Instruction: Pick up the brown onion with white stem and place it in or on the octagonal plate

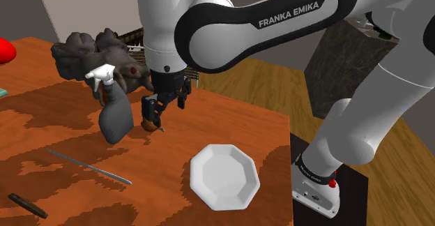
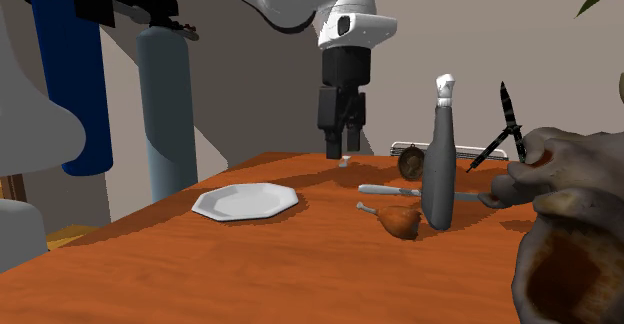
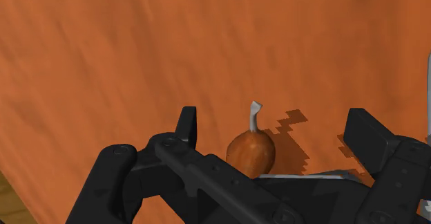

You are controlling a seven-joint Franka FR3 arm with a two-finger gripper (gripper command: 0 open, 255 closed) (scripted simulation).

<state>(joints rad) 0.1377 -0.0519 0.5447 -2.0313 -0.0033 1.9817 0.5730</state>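
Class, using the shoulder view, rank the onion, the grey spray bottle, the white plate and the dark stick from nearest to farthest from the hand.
1. Onion, right under the hand.
2. Spray bottle, just to that view's left.
3. Plate, towards the lower right.
4. Dark stick, in the far lower-left corner.

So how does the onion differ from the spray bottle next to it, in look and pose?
Colour: the onion is brown with a pale stem; the spray bottle is grey with a white head. Shape: the onion is small and round; the spray bottle is tall and slim. Pose: the onion lies on its side; the spray bottle stands upright. Both rest on the orange-brown table, close together.
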